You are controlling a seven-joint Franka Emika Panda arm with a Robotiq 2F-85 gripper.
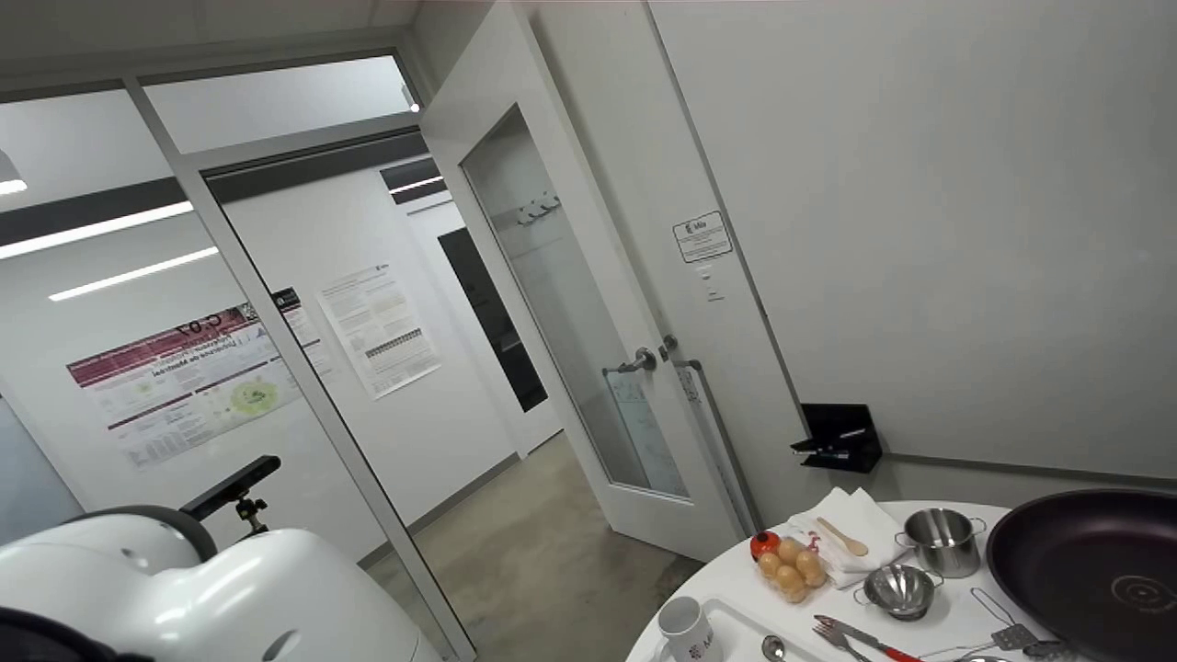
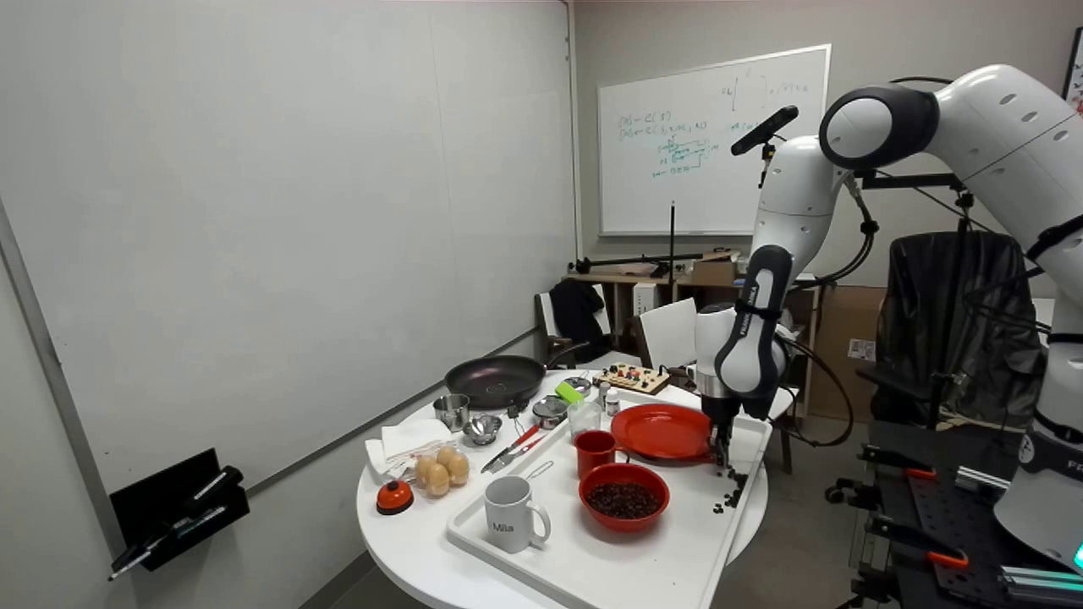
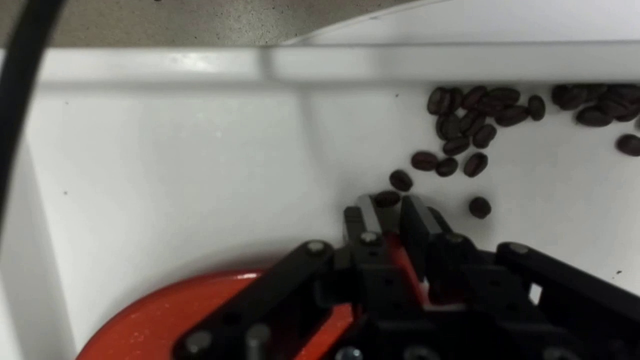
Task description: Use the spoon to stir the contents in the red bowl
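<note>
The red bowl (image 2: 626,524) stands on the tray with dark beans (image 2: 622,499) in it, away from my gripper (image 2: 721,461). Low over the tray beside the red plate, my gripper (image 3: 388,203) points down, its jaws close together. Just past the fingertips sits one dark bean (image 3: 387,199), and the jaws are not shut on it. Loose beans (image 3: 470,120) lie just past the tips, along the tray wall. A small metal spoon (image 1: 773,648) rests on the tray; a wooden spoon (image 1: 846,539) lies on a white cloth. Which spoon is meant I cannot tell.
A raised rim bounds the white tray (image 2: 592,584). The red plate (image 2: 660,430) is right beside my gripper; a red cup (image 2: 595,452) and a white mug (image 2: 508,512) stand farther off. Beyond the tray are a black pan (image 2: 499,381), small metal pots, knife, fork and eggs (image 2: 444,469).
</note>
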